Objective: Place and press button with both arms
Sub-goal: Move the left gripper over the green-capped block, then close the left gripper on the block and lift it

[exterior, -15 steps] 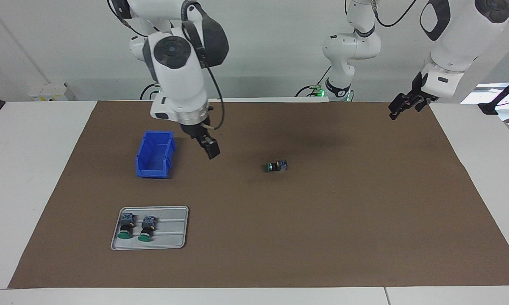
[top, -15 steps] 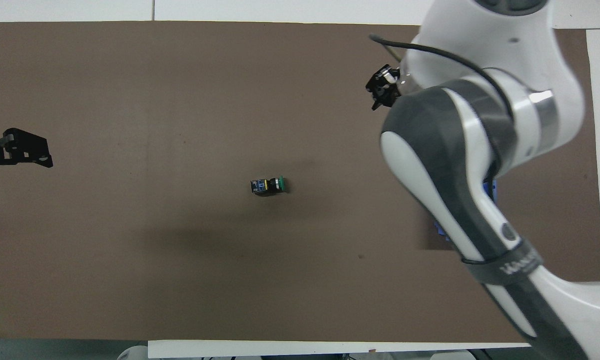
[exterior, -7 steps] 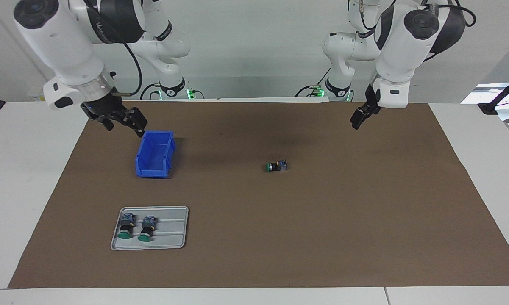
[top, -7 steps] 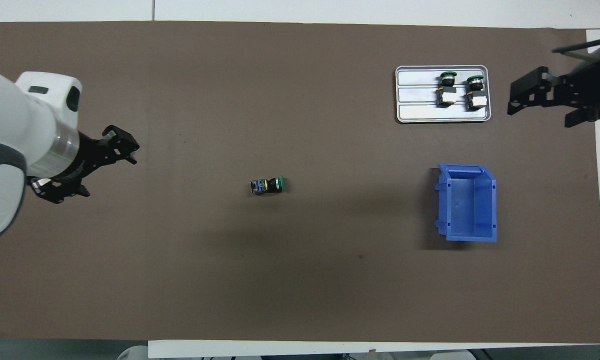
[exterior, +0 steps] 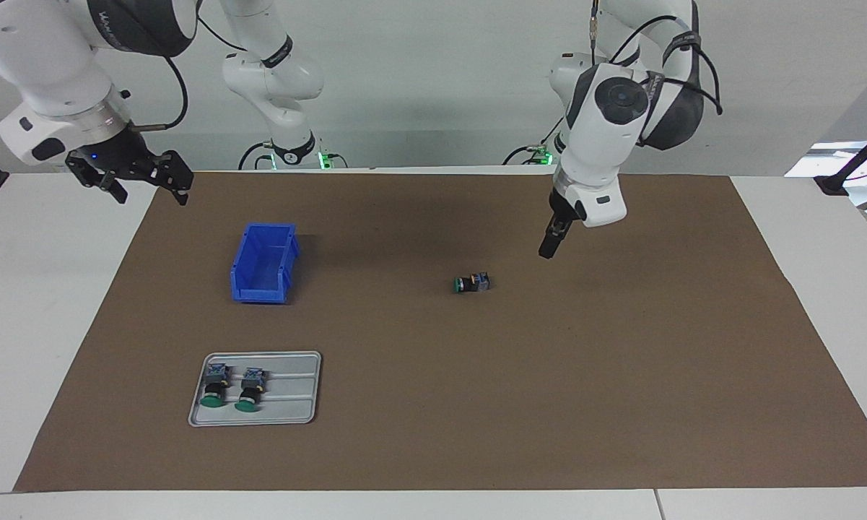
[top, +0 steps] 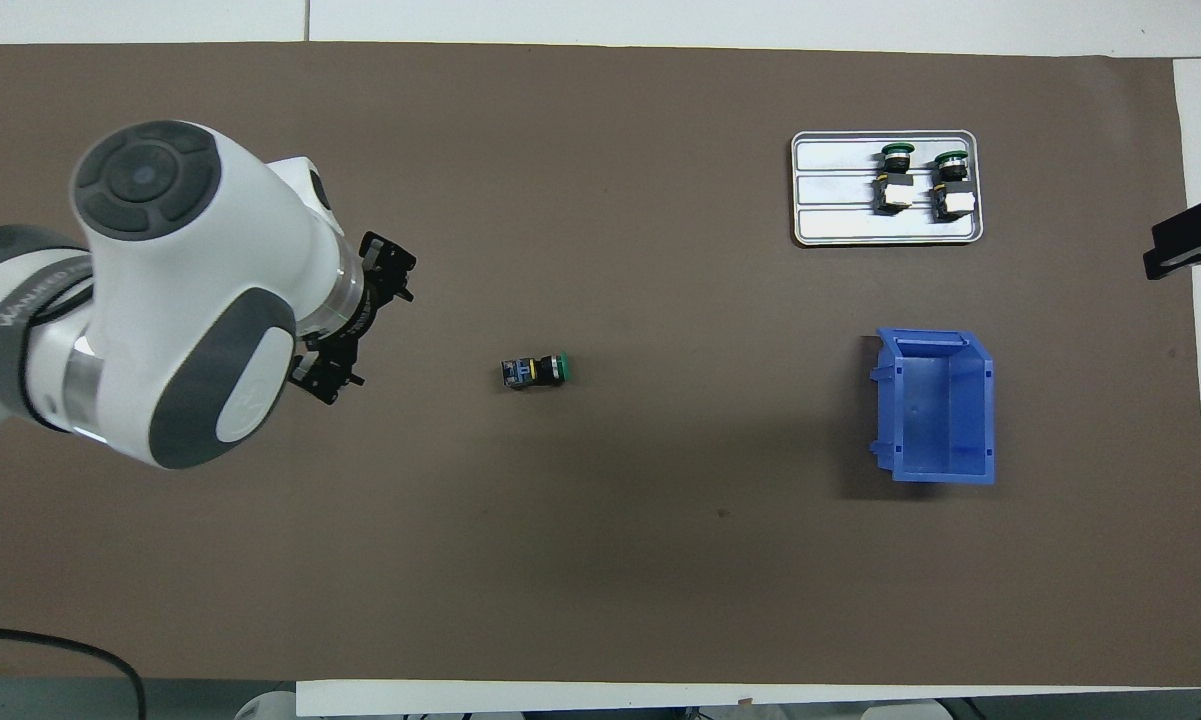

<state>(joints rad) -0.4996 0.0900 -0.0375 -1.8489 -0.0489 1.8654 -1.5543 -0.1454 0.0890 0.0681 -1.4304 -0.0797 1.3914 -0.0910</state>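
Left gripper (exterior: pixel 546 252), fingers apart, hovers at two o'clock of the button (exterior: pixel 472 283), which looks light and rigid, best pinched across its barrel; right gripper (exterior: pixel 131 178) waits open.

Three green-capped buttons are in sight: one lone button (exterior: pixel 472 283) lies on the brown mat (exterior: pixel 476 404), and two more (exterior: pixel 215 385) (exterior: pixel 250 388) lie side by side in the grey tray (exterior: pixel 299 383). There is one tray and one blue bin (exterior: pixel 263 261), the bin nearer to the robots than the tray. Two arms show, each ending in one gripper (exterior: pixel 131 173) (exterior: pixel 549 245); the bin looks empty, as far as its inside can be seen.
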